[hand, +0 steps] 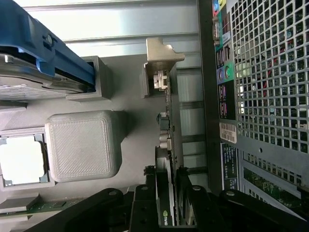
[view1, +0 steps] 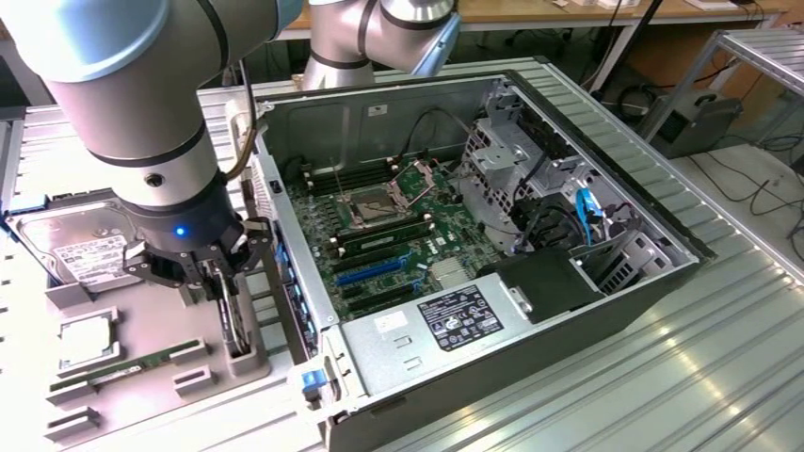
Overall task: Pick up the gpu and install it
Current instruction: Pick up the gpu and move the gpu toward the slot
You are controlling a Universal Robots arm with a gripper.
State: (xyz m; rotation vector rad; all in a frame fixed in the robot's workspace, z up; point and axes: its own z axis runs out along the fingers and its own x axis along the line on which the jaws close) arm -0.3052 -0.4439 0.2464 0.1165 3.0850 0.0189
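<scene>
The fingers (hand: 145,209) hide the near end of the gpu (hand: 172,140)

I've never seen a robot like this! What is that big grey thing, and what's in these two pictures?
The big grey tube is a robot arm. One picture is from a camera standing nearby; the other is from a camera on the arm's wrist, looking past its gripper. The black box is an open computer. Beside it a grey tray holds parts: a hard drive, a square chip and a memory stick. The gripper is astride the gpu, a card standing on edge in the tray. I cannot tell whether it is squeezing it yet.
</scene>
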